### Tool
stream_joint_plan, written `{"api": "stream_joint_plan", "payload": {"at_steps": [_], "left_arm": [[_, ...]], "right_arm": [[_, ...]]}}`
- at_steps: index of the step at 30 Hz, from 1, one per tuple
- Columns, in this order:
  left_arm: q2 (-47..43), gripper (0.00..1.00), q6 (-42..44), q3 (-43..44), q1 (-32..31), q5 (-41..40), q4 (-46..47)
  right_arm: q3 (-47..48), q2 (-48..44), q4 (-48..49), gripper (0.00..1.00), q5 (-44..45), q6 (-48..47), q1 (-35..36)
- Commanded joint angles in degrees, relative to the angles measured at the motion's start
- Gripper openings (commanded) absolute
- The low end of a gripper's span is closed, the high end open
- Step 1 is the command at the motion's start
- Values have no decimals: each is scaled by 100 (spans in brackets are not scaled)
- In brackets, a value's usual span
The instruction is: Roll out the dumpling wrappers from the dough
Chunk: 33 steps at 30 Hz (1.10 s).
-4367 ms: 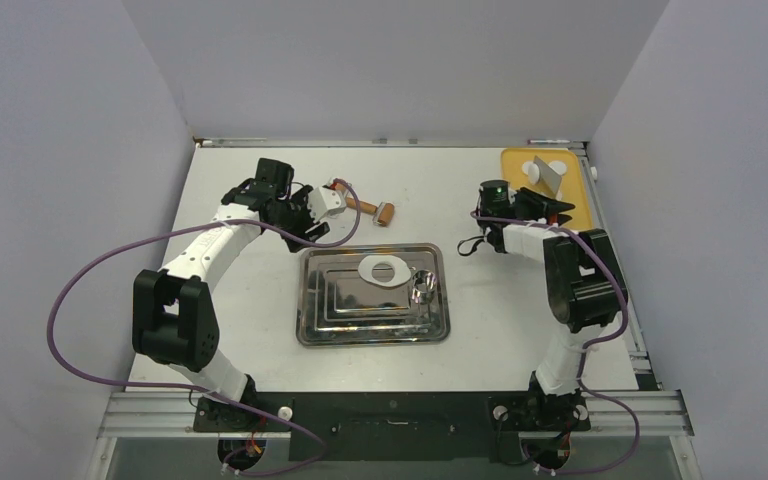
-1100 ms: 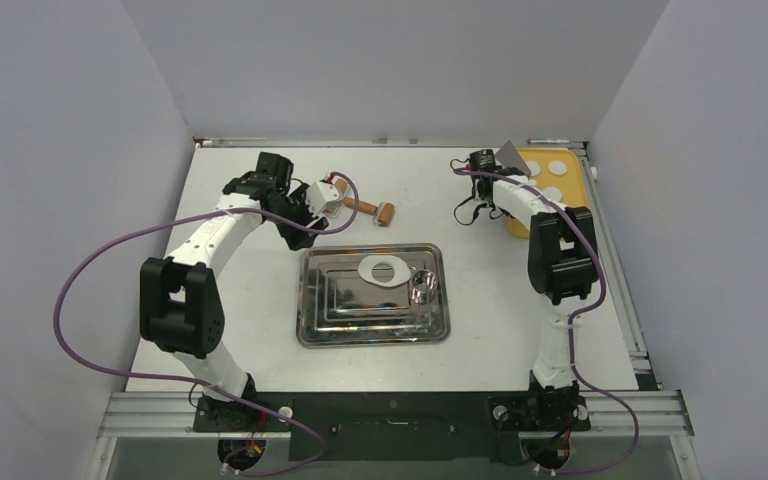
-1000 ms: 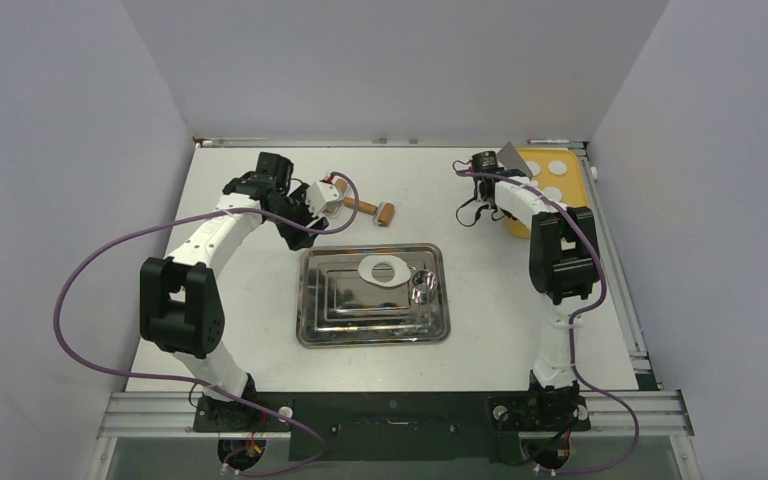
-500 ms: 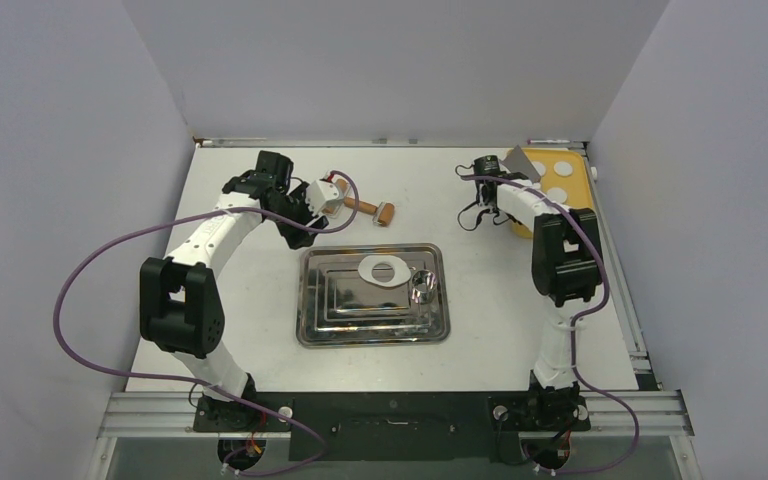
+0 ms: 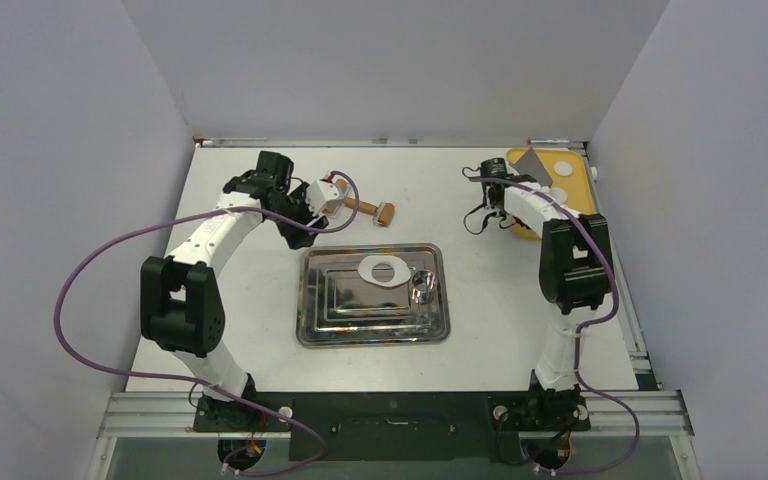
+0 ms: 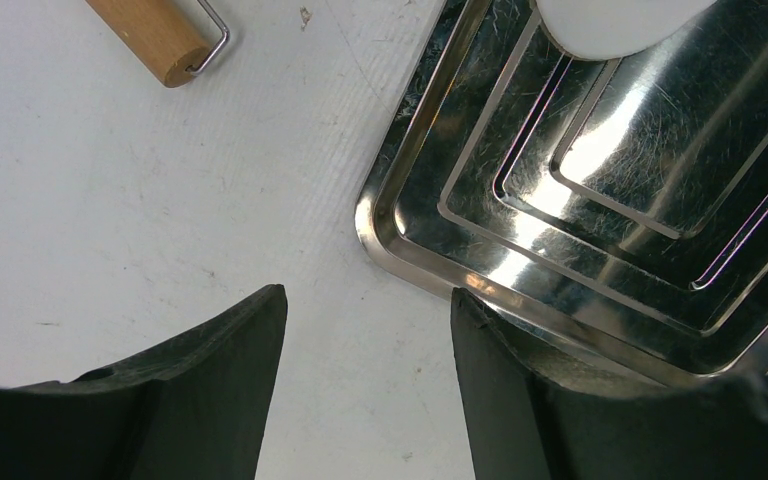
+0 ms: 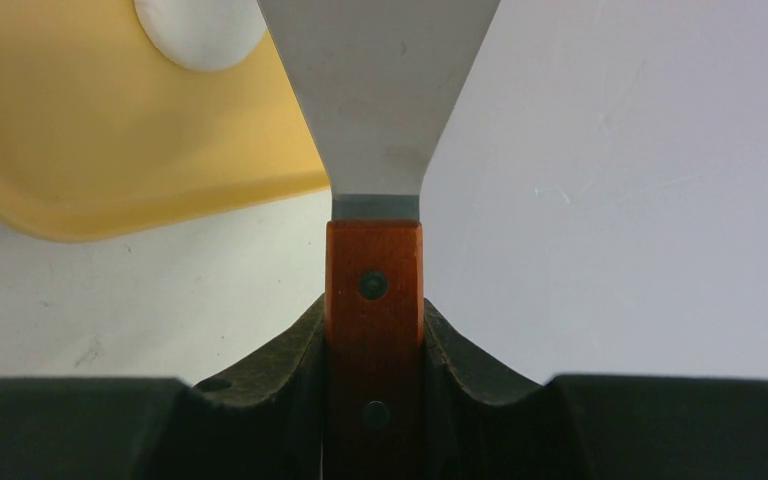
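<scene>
Small white dumpling wrappers (image 5: 560, 170) lie on a yellow board (image 5: 572, 205) at the far right; one disc (image 7: 200, 30) shows in the right wrist view. My right gripper (image 5: 509, 180) (image 7: 373, 320) is shut on a spatula's wooden handle (image 7: 373, 290). The metal blade (image 5: 530, 161) is held over the board's left edge. A wooden rolling pin (image 5: 368, 208) (image 6: 155, 35) lies on the table behind the tray. My left gripper (image 5: 305, 225) (image 6: 368, 300) is open and empty, above the table by the tray's far left corner.
A steel tray (image 5: 310, 330) (image 6: 400, 240) sits mid-table. It holds a white oval dough sheet with a hole (image 5: 384, 270) (image 6: 610, 20) and a metal ring cutter (image 5: 422, 286). Grey walls enclose the table on three sides.
My right gripper has carried the spatula to the right, so the blade is now over the yellow board's left edge. The left arm has not moved in the last second.
</scene>
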Motion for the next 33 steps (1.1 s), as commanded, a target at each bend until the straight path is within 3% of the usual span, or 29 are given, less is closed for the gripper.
{"api": "stream_joint_plan", "payload": {"at_steps": [1, 12, 25, 30, 33], "left_arm": [[6, 58, 46, 249, 27, 153, -25], [7, 58, 51, 267, 27, 214, -51], [-20, 58, 92, 256, 36, 192, -95], [-29, 58, 49, 288, 51, 201, -95], [-20, 58, 3, 338, 92, 216, -126]], "right_arm": [[-124, -620, -287, 9, 407, 316, -25], [-730, -1193, -437, 9, 175, 457, 169], [-439, -1420, -808, 8, -10, 737, 373], [-273, -1788, -854, 8, -532, 965, 956], [-131, -1817, -1054, 9, -973, 1610, 1396]]}}
